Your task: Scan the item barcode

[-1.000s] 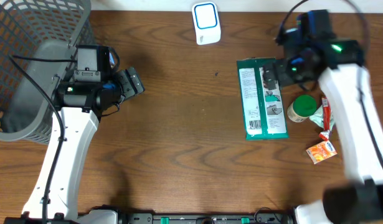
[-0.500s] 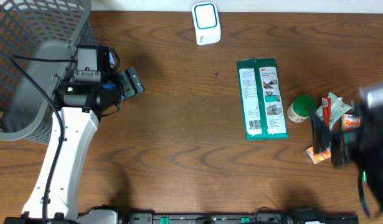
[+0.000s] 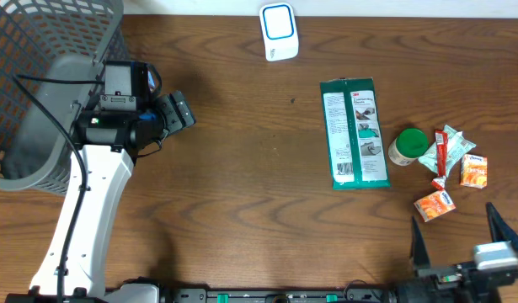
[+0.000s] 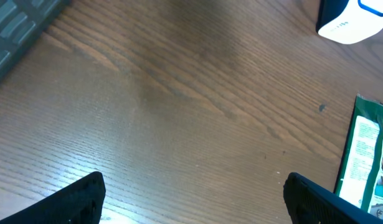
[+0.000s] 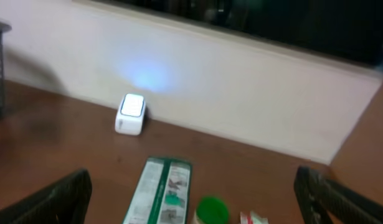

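The white and blue barcode scanner [image 3: 278, 32] stands at the table's far edge and shows as the scanner [image 5: 131, 114] in the right wrist view. A flat green package [image 3: 354, 133] lies label up, right of centre. A green-lidded jar [image 3: 408, 146] stands beside it. My right gripper [image 3: 458, 236] is open at the near right edge, well back from the items, with nothing between its fingers. Far to the left, next to the basket, my left gripper [image 3: 181, 112] is open and empty. The package's edge [image 4: 368, 162] shows in the left wrist view.
A grey mesh basket [image 3: 40, 76] fills the far left corner. Small sachets [image 3: 444, 147] and two orange packets [image 3: 434, 204] lie right of the jar. A pale wall [image 5: 241, 93] rises behind the scanner.
My right arm has swung away from above the green package to the table's near right edge. The left arm and the items have not moved.
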`<action>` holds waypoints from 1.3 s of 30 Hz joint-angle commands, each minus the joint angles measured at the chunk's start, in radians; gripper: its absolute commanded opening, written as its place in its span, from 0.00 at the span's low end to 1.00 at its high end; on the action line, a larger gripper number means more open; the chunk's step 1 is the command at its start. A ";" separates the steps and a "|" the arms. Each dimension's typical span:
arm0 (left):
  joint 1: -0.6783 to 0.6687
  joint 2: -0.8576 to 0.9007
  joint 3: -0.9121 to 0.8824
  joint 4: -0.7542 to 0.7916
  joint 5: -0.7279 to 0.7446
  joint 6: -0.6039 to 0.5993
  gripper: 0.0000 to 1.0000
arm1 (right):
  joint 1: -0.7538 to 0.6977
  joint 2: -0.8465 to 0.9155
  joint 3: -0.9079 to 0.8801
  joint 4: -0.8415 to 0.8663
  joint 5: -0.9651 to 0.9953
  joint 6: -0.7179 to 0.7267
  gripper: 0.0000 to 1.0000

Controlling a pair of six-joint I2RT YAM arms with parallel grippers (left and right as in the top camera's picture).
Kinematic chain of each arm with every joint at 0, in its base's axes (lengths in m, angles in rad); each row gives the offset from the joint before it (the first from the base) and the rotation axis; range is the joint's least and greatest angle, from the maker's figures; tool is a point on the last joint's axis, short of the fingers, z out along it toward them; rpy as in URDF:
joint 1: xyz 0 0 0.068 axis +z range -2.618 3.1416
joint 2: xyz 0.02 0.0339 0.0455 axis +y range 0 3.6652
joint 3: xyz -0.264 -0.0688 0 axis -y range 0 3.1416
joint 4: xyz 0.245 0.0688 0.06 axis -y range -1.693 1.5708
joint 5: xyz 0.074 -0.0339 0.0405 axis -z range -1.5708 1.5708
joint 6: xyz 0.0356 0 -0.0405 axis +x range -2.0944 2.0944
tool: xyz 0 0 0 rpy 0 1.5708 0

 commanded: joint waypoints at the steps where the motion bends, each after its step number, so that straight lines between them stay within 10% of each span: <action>1: 0.000 0.008 0.002 -0.003 -0.010 0.006 0.92 | -0.014 -0.087 -0.149 0.135 -0.004 -0.008 0.99; 14: 0.000 0.008 0.002 -0.003 -0.010 0.006 0.92 | -0.024 -0.087 -0.654 1.001 -0.010 -0.006 0.99; 39: 0.000 0.008 0.002 -0.003 -0.010 0.006 0.92 | -0.024 -0.088 -0.883 0.750 0.214 0.206 0.99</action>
